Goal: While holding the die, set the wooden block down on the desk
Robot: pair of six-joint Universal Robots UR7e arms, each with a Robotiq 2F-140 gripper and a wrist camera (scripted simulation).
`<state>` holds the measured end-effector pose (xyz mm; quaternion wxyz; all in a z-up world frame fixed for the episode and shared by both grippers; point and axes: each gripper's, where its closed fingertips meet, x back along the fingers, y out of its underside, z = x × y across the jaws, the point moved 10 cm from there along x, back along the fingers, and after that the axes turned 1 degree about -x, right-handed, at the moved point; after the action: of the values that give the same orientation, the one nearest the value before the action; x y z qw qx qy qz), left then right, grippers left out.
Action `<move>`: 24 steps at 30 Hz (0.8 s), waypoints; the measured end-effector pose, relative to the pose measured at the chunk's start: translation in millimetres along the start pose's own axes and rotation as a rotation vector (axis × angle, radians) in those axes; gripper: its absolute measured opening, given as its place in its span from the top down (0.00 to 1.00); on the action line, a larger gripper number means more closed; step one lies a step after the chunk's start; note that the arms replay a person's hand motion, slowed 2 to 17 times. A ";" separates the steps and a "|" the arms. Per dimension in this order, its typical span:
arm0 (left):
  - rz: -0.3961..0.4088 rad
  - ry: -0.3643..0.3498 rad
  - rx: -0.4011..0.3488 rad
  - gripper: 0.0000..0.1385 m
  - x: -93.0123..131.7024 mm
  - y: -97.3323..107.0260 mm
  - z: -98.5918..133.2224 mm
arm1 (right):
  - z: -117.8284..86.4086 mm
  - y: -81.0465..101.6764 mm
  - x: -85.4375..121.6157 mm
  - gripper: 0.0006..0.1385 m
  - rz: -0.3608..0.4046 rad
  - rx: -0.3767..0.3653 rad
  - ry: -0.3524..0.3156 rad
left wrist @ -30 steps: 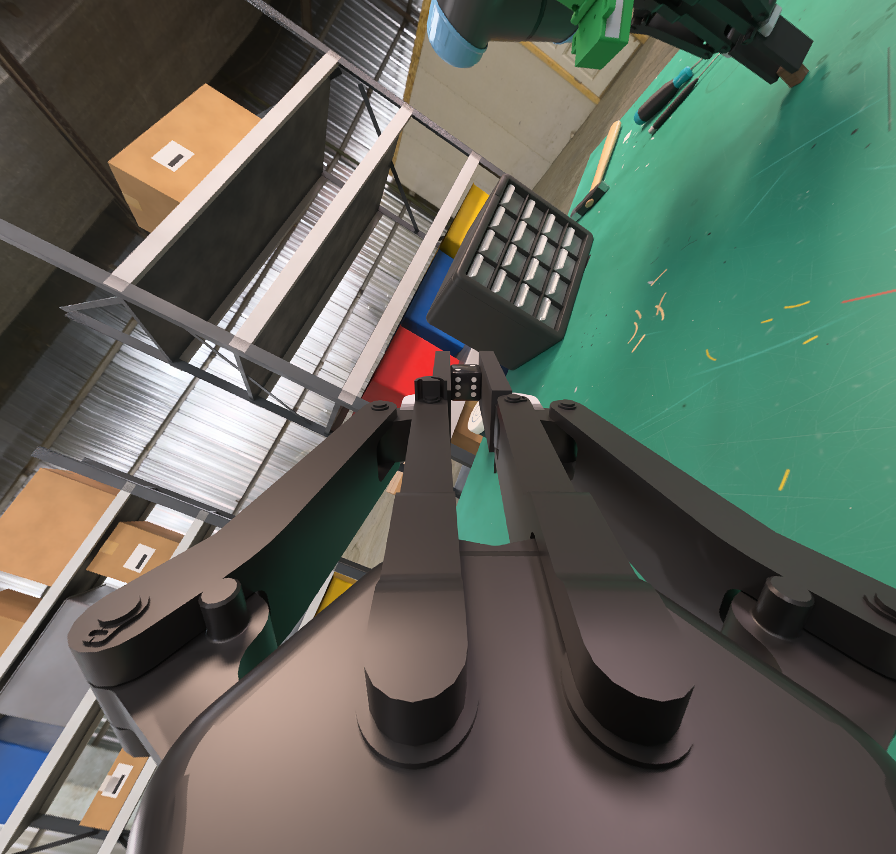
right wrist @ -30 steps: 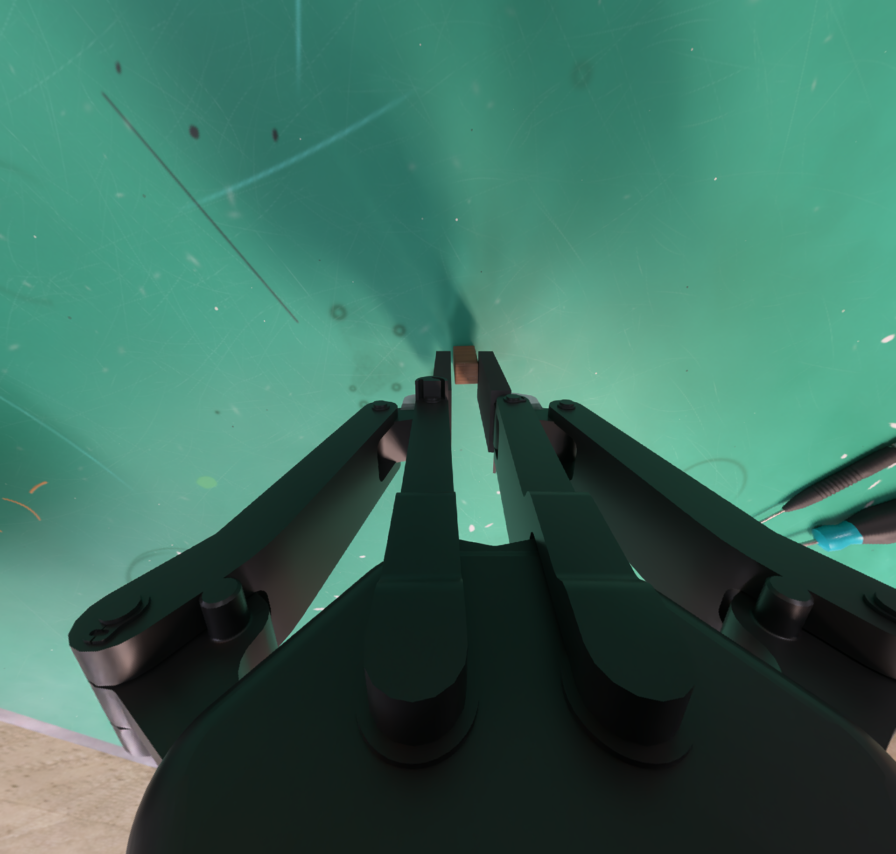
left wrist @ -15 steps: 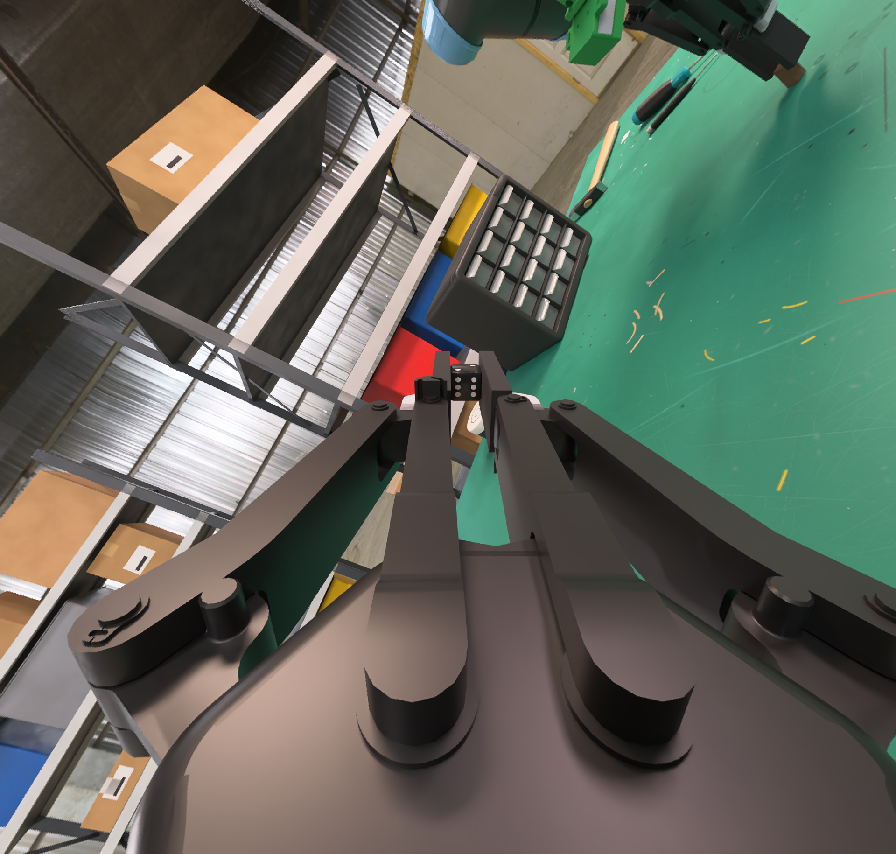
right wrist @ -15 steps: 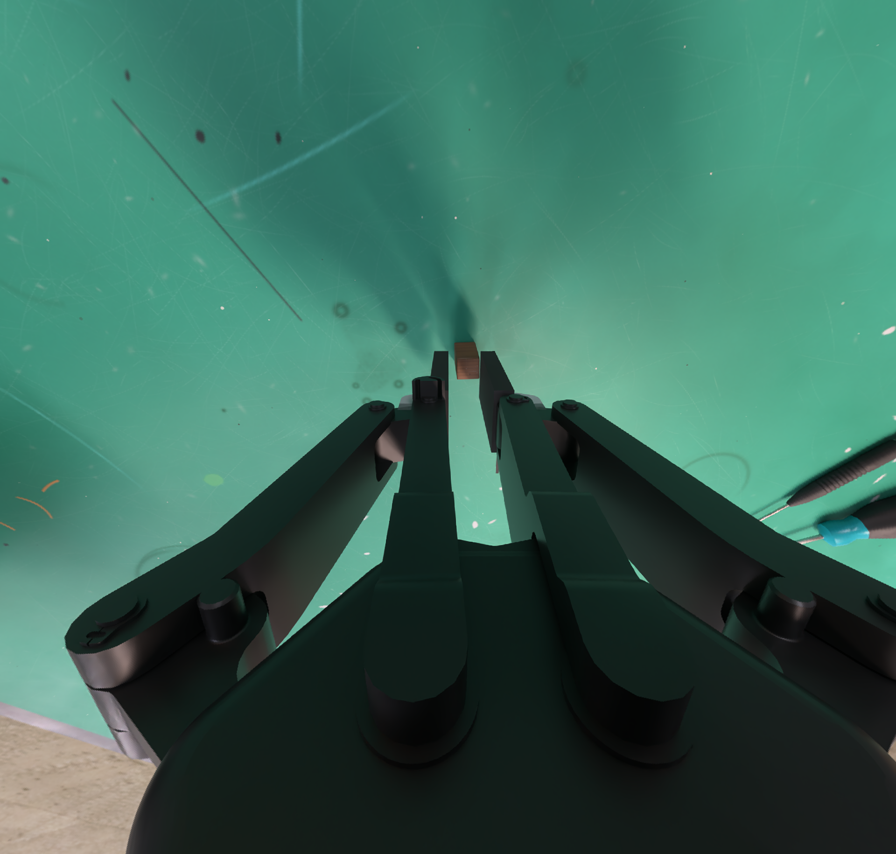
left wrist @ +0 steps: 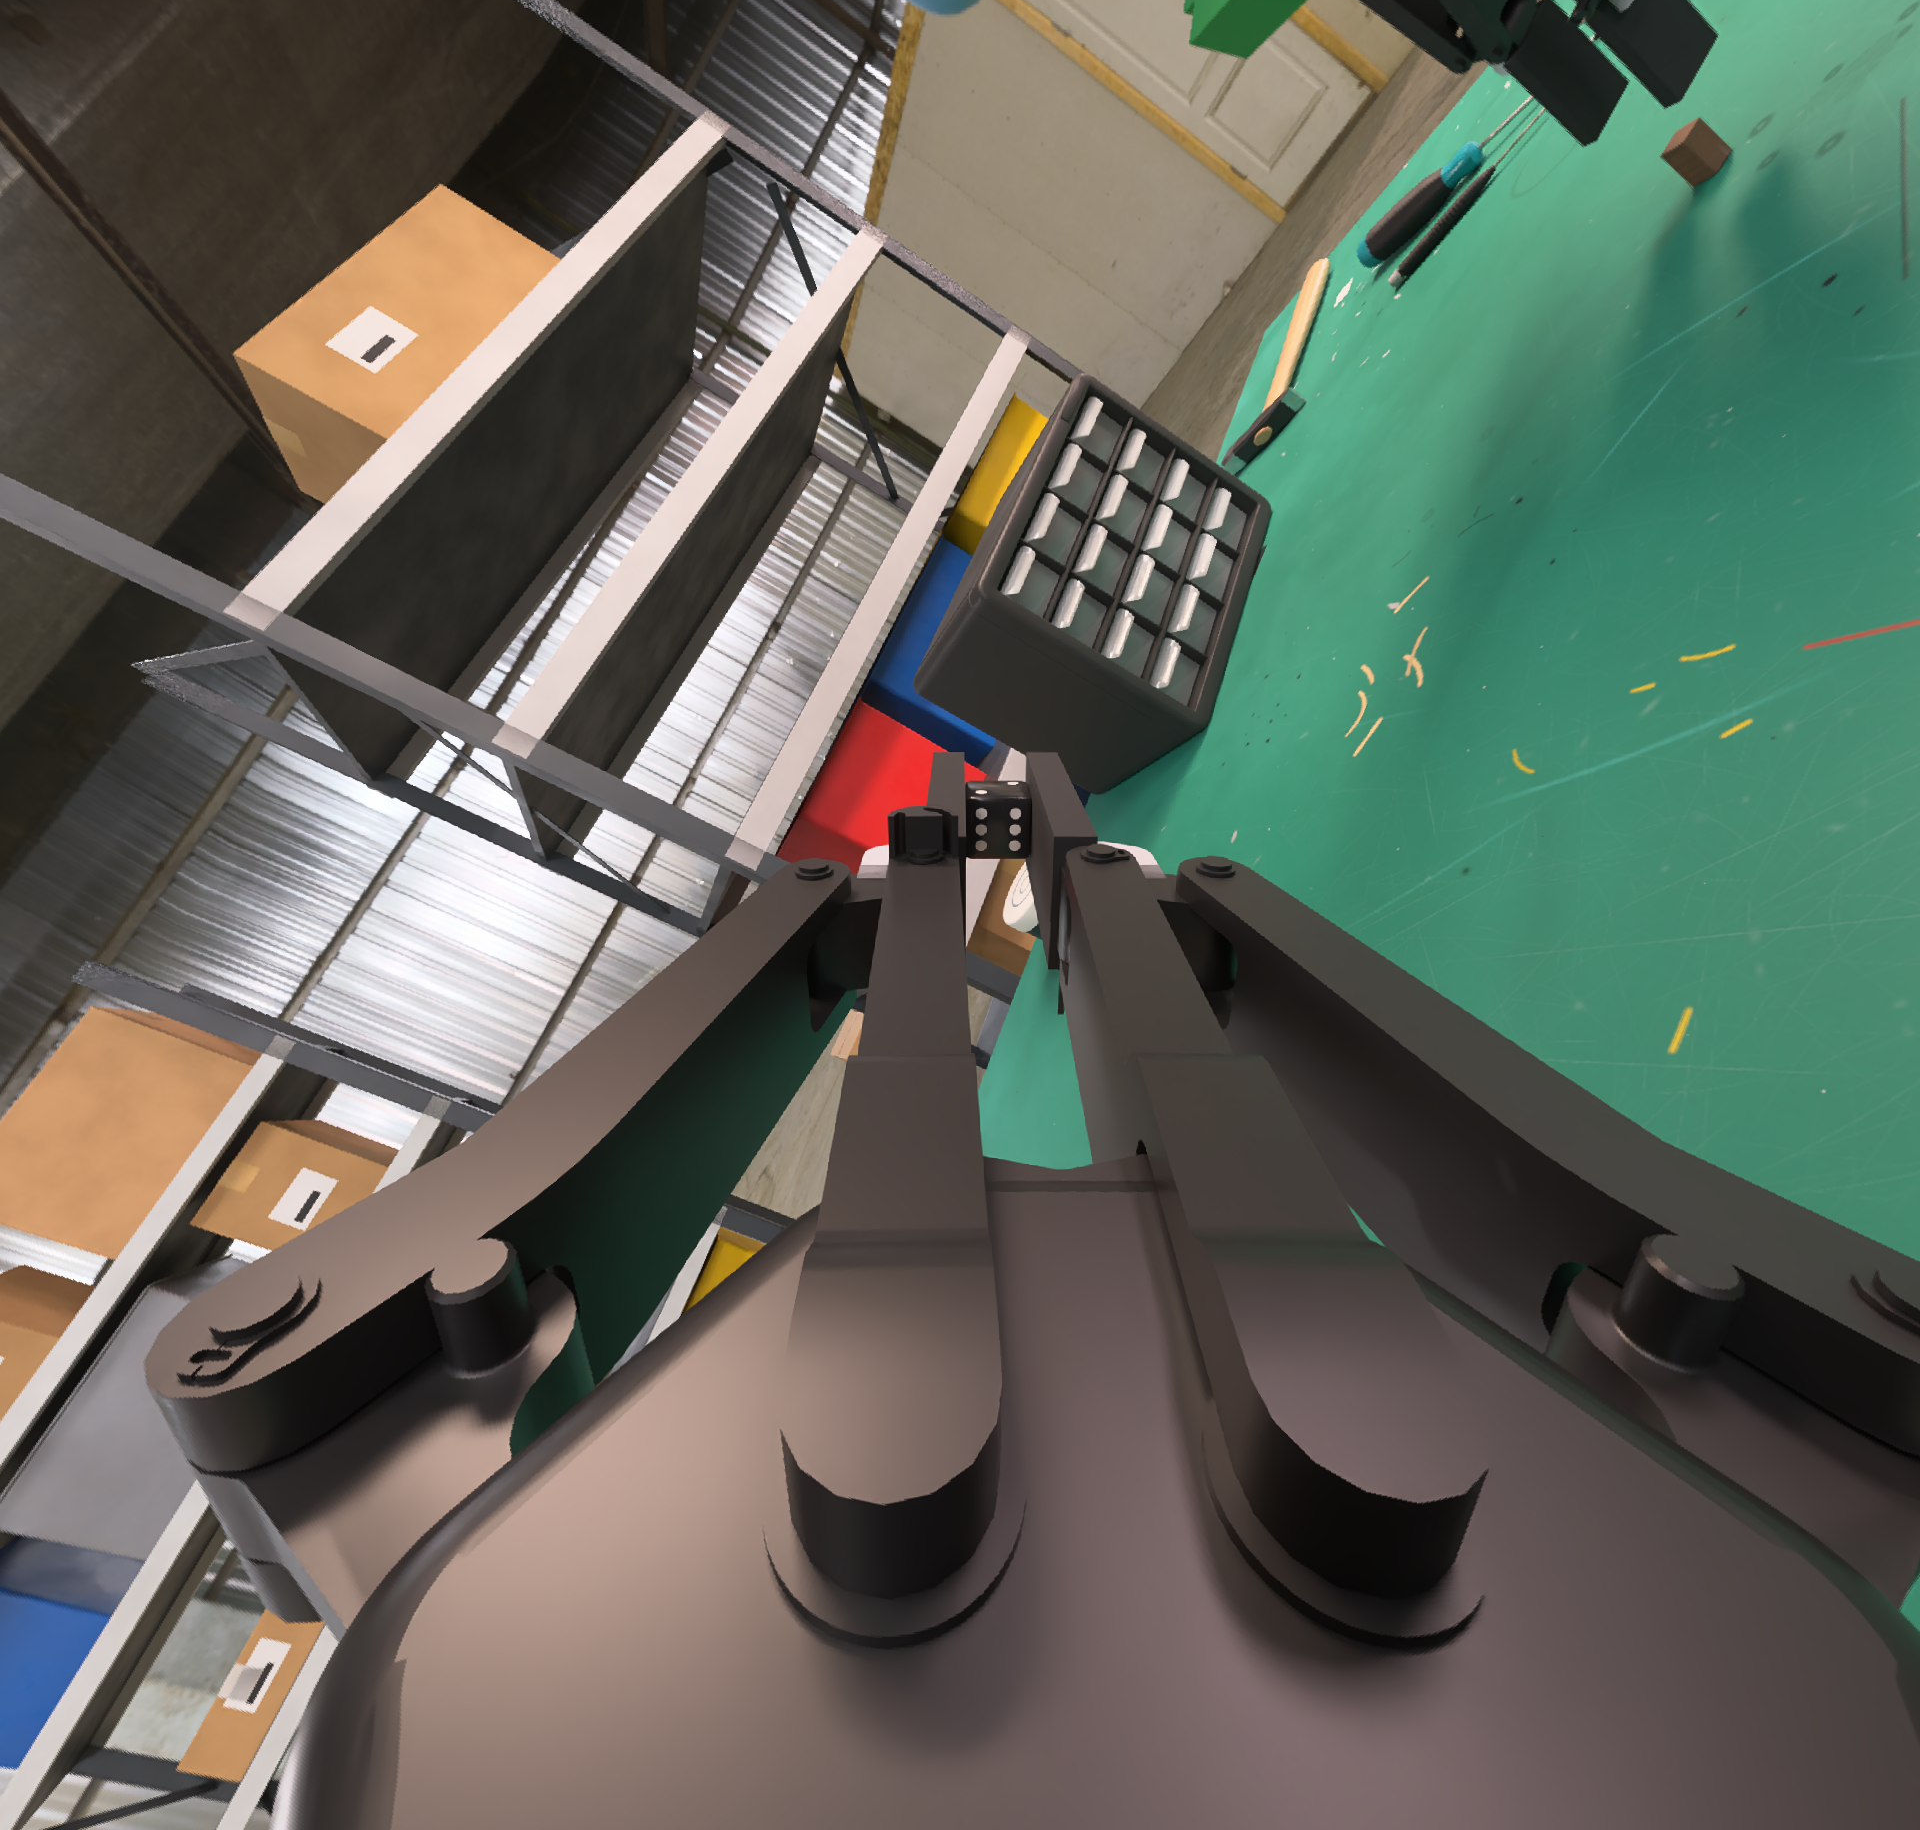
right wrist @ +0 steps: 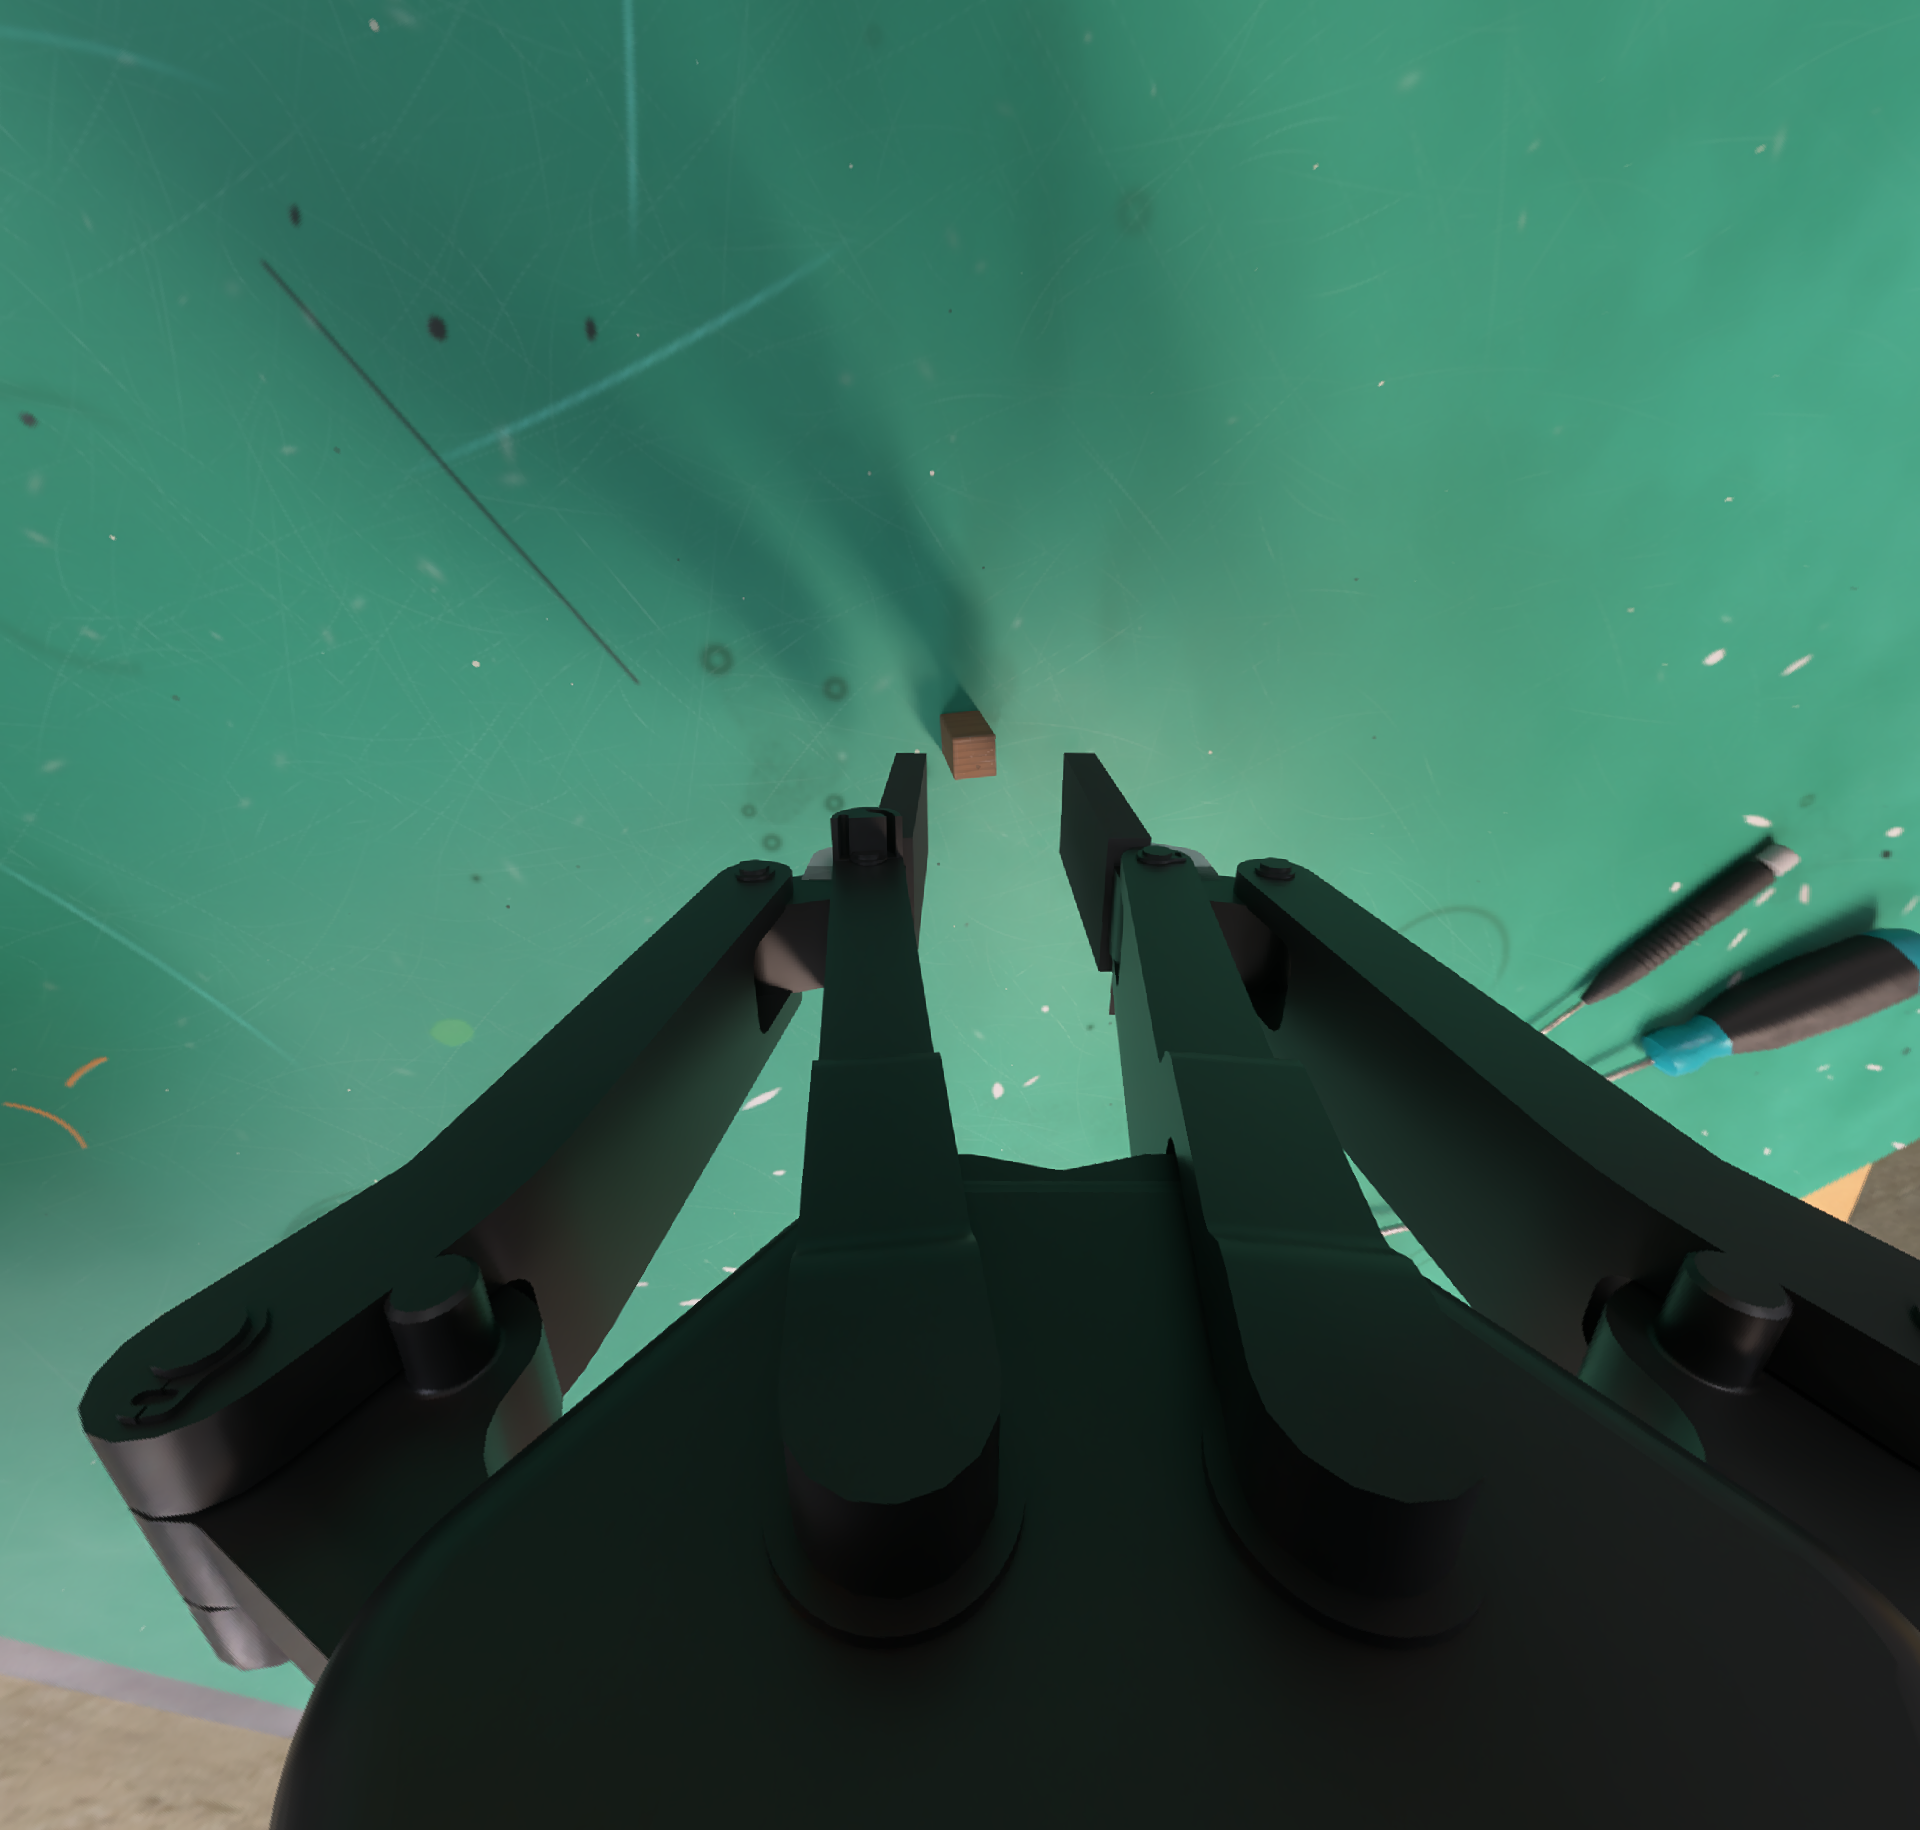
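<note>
My left gripper (left wrist: 995,793) is shut on a small black die (left wrist: 997,820) with white pips, held in the air past the edge of the green desk (left wrist: 1558,845). My right gripper (right wrist: 992,778) is open and empty, raised above the desk (right wrist: 1351,378). The small wooden block (right wrist: 968,743) lies on the desk just beyond its fingertips, touching neither finger. In the left wrist view the block (left wrist: 1696,151) lies on the desk at the top right, below the right gripper (left wrist: 1621,87).
A dark grid-topped box (left wrist: 1101,585) stands at the desk's edge near the die. Screwdrivers (right wrist: 1766,1001) lie to the right of the right gripper; they also show in the left wrist view (left wrist: 1423,211). A wooden-handled tool (left wrist: 1288,346) lies near the edge. Shelves with cardboard boxes (left wrist: 384,336) stand beyond.
My right gripper has opened and lifted away; the wooden block that it held now rests free on the desk. My left gripper still holds the die, unmoved.
</note>
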<state>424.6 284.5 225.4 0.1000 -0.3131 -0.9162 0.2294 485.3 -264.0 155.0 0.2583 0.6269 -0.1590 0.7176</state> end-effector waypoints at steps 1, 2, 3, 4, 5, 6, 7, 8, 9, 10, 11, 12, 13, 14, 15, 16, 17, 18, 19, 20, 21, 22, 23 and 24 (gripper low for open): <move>0.000 0.000 0.000 0.89 0.0 0.1 0.0 | -0.6 0.6 3.1 0.75 0.006 -0.003 0.010; -0.001 0.000 -0.001 0.89 -0.1 0.1 -0.1 | -1.2 1.2 6.5 0.74 0.013 -0.007 0.021; -0.001 -0.001 -0.001 0.89 -0.1 0.1 -0.1 | -1.8 2.0 10.0 0.74 0.019 -0.011 0.032; -0.002 -0.001 -0.002 0.89 -0.1 0.1 -0.2 | -2.5 2.7 13.7 0.73 0.026 -0.015 0.044; -0.002 -0.002 -0.002 0.89 -0.1 0.2 -0.2 | -3.2 3.5 17.6 0.73 0.033 -0.019 0.056; -0.003 -0.002 -0.003 0.89 0.0 0.2 -0.4 | -4.1 4.1 21.6 0.73 0.041 -0.022 0.068; -0.004 -0.003 -0.004 0.89 0.1 0.2 -0.5 | -5.2 4.8 25.9 0.72 0.050 -0.024 0.082; -0.004 -0.004 -0.005 0.89 0.1 0.2 -0.7 | -6.4 5.5 30.3 0.72 0.059 -0.025 0.096; -0.005 -0.005 -0.006 0.89 0.2 0.2 -0.9 | -7.9 5.9 34.9 0.72 0.071 -0.026 0.109; -0.006 -0.006 -0.007 0.89 0.3 0.2 -1.0 | -9.7 5.8 39.8 0.72 0.086 -0.026 0.121; -0.007 -0.006 -0.008 0.89 0.4 0.1 -1.2 | -11.7 5.7 44.8 0.72 0.104 -0.026 0.134; -0.008 -0.007 -0.009 0.89 0.5 0.0 -1.3 | -13.7 5.6 50.0 0.72 0.122 -0.025 0.146; -0.009 -0.008 -0.010 0.89 0.7 -0.2 -1.5 | -15.8 5.4 55.4 0.72 0.141 -0.026 0.159; -0.009 -0.009 -0.011 0.89 0.8 -0.4 -1.7 | -18.0 5.0 61.0 0.72 0.163 -0.027 0.171; -0.009 -0.009 -0.012 0.89 0.9 -0.8 -2.0 | -20.3 4.6 66.6 0.72 0.186 -0.028 0.183; -0.009 -0.010 -0.013 0.89 1.1 -1.1 -2.2 | -22.6 4.1 72.4 0.72 0.209 -0.030 0.195; -0.009 -0.011 -0.014 0.89 1.3 -1.5 -2.5 | -25.2 3.5 78.2 0.72 0.233 -0.030 0.207; -0.008 -0.012 -0.015 0.89 1.5 -1.9 -2.8 | -28.0 2.7 84.1 0.72 0.258 -0.029 0.217; -0.008 -0.013 -0.016 0.89 1.8 -2.3 -3.1 | -31.2 1.8 90.0 0.73 0.284 -0.027 0.227; -0.007 -0.015 -0.017 0.89 2.0 -2.7 -3.5 | -34.4 0.9 95.9 0.73 0.311 -0.024 0.237; -0.006 -0.016 -0.018 0.89 2.3 -3.1 -3.8 | -37.9 -0.4 101.8 0.74 0.338 -0.020 0.247; -0.005 -0.017 -0.019 0.89 2.5 -3.6 -4.1 | -41.7 -2.0 107.7 0.74 0.367 -0.014 0.255; -0.004 -0.018 -0.020 0.89 2.8 -4.0 -4.4 | -45.6 -3.9 113.5 0.74 0.397 -0.007 0.263; -0.004 -0.019 -0.021 0.89 3.1 -4.4 -4.7 | -49.7 -5.9 119.4 0.75 0.427 0.001 0.272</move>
<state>421.4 285.0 231.8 0.0884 -0.3104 -0.9200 0.2224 438.4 -211.3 263.5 0.1197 0.4772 -0.2511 0.8336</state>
